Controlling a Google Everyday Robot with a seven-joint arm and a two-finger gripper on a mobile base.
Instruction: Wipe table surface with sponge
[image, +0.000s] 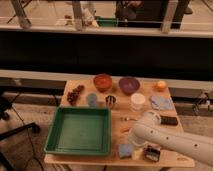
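Note:
The sponge (125, 149) is a small blue block lying near the front edge of the light wooden table surface (120, 111), just right of the green tray. My white arm (150, 131) comes in from the lower right and bends down over the front edge. Its gripper (142, 149) sits low at the table, right beside the sponge on its right side. The arm's bulk hides most of the gripper. Whether it touches the sponge I cannot make out.
A large green tray (80, 131) fills the front left. Along the back stand an orange bowl (102, 81), a purple bowl (129, 85), an orange fruit (160, 85), a white cup (137, 101), a pale cloth (161, 103), two small cups and dark red fruit (75, 95). A dark object (152, 153) lies by the gripper.

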